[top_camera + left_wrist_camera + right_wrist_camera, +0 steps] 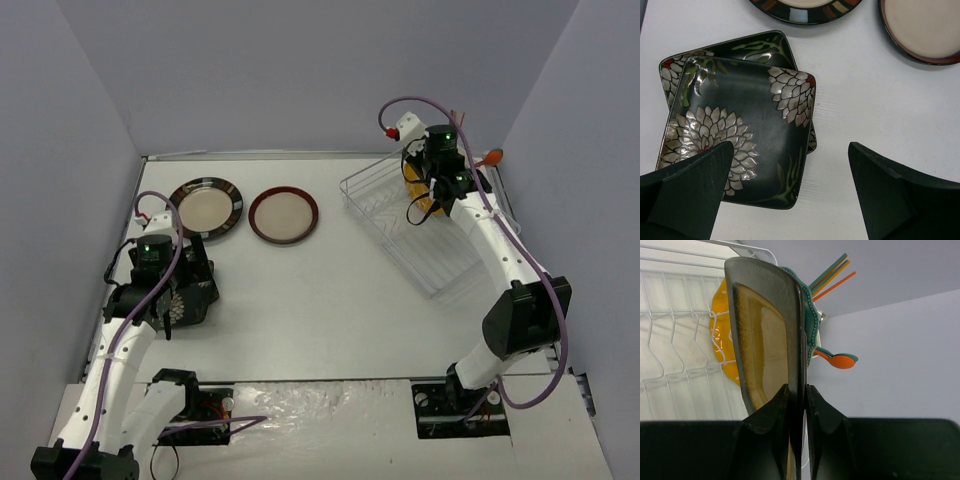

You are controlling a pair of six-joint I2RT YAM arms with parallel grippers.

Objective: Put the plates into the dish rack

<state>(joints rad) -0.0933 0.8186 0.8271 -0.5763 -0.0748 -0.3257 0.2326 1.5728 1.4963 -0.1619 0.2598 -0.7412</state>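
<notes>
Two black floral square plates [740, 125] lie stacked on the table at the left [195, 290]; the lower one [762, 47] shows at the far edge. My left gripper [790, 146] hovers open over their near right corner, touching nothing. My right gripper [797, 390] is shut on the black square plate with amber centre [765, 335], holding it upright on edge inside the dish rack [430, 250]. The teal scalloped plate [813, 315] stands just behind it. The striped-black rim round plate [205, 208] and the red-brown rim round plate [283, 215] lie flat at the back left.
An orange-yellow plate [722, 340] stands in the rack's wires [670, 340]. Orange and teal spoons [840, 360] and coloured sticks [832, 275] stick out at the rack's far corner [492, 156]. Purple walls close in the table on three sides.
</notes>
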